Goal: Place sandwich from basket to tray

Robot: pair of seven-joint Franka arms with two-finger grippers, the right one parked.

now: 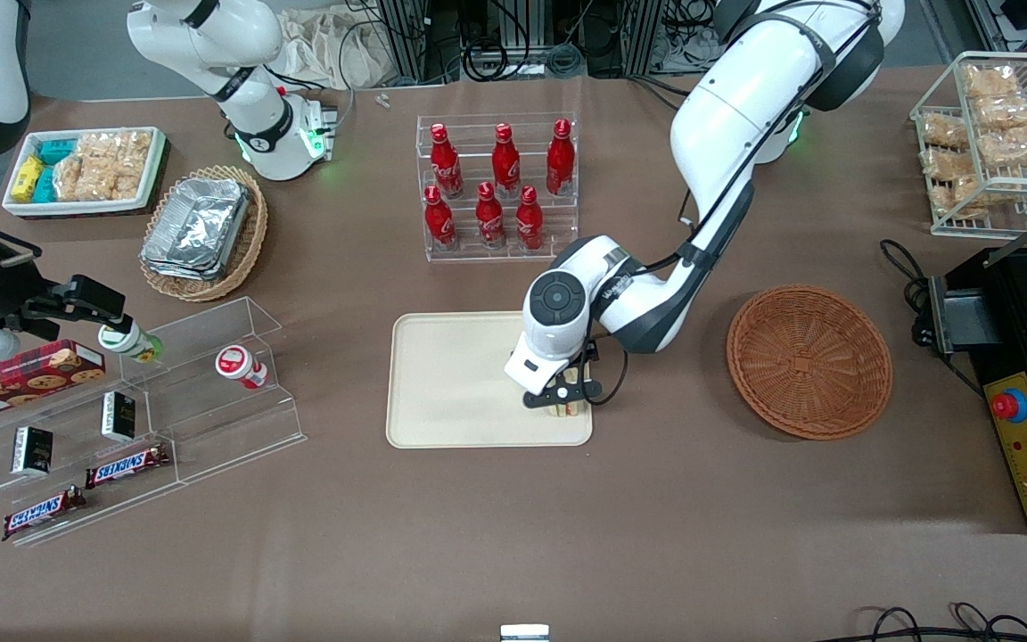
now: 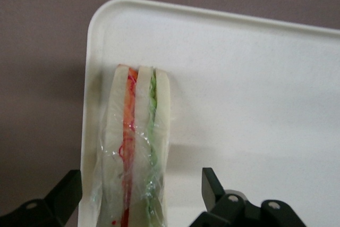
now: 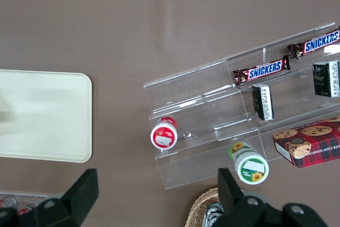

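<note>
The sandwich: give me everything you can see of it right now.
The sandwich is a small wedge of three pale bread slices with orange-red filling in one gap and green in the other, wrapped in clear crinkled film. It stands on edge on the cream tray, close to a rounded corner and rim. The gripper is over it, its open black fingers straddling the wedge with gaps on both sides. The brown basket sits empty, toward the working arm's end.
</note>
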